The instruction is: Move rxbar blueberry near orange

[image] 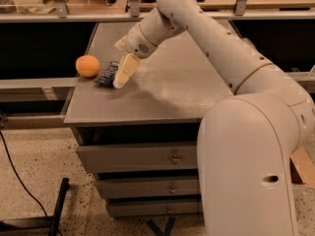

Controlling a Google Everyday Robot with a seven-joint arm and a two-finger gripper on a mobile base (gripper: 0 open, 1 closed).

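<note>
The orange [87, 66] sits near the left edge of the grey table top [162, 90]. The rxbar blueberry [107, 74], a dark navy bar with white print, lies flat on the table just right of the orange, a small gap between them. My gripper [124, 73] is low over the table at the bar's right end and covers that end. The cream arm reaches in from the right.
The table is a cabinet with drawers [142, 156] below its front edge. A dark shelf unit with a rail [39, 85] runs to the left behind the orange. A black cable [19, 181] lies on the floor at the left.
</note>
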